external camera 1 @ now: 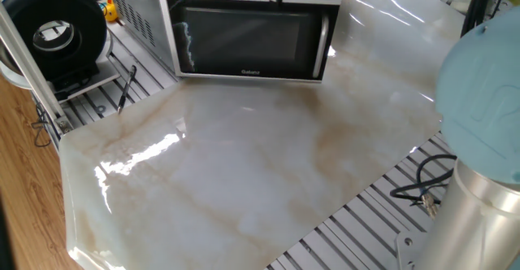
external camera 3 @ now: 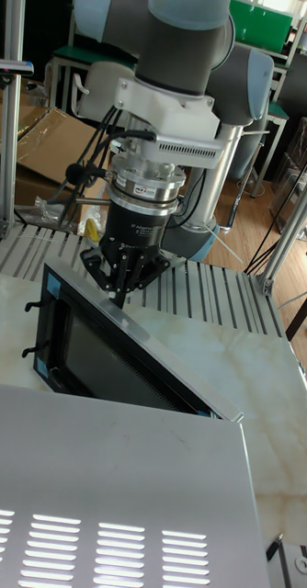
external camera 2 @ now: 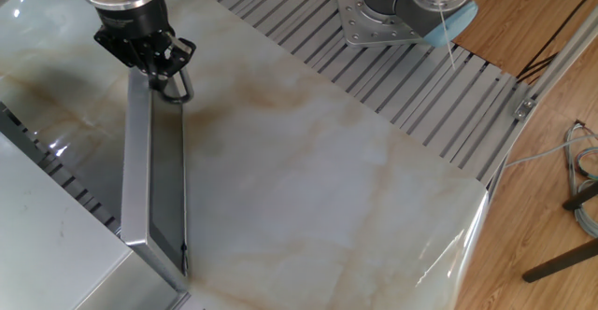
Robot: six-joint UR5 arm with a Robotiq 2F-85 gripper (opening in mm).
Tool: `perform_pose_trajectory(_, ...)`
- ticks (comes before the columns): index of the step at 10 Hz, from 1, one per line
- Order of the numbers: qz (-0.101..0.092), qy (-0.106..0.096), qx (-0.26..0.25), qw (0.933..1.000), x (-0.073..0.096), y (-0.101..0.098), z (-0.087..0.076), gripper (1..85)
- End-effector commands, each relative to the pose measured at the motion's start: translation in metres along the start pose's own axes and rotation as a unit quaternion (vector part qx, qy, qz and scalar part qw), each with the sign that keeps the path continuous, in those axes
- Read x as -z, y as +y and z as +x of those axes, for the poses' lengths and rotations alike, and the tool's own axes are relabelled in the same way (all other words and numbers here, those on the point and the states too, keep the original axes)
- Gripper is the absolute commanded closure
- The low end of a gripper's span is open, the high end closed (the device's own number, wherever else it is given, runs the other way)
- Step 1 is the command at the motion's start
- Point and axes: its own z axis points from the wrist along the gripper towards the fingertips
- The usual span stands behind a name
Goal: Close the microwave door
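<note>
Microwave door (external camera 1: 248, 38): small white logo centred on bottom edge, one fixed view; short single word, letters too small for sure reading. Same door seen edge-on in other fixed view, logo not visible. Round collar above pincer (external camera 3: 122, 285), tall fixed view: ring of small white print, not legible. No other text, numbers or signs legible in any view.

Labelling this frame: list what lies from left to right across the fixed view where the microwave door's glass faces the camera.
Black-and-white spool device → yellow toy → microwave's perforated side wall → microwave door → door handle → robot arm's pale blue joint.
</note>
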Motion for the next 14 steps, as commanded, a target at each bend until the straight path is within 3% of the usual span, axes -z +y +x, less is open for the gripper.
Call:
perform_pose_trajectory(1, 0.002, -0.004, -0.006, 1.0000, 0.001, -0.004, -0.002, 84.3)
perform_pose_trajectory(8, -0.006, -0.002, 0.051, 0.9987, 0.009, -0.053, -0.018, 84.3)
perform_pose_trajectory(14, -0.010, -0.001, 0.017, 0.9998, 0.010, -0.052, -0.019, 84.3)
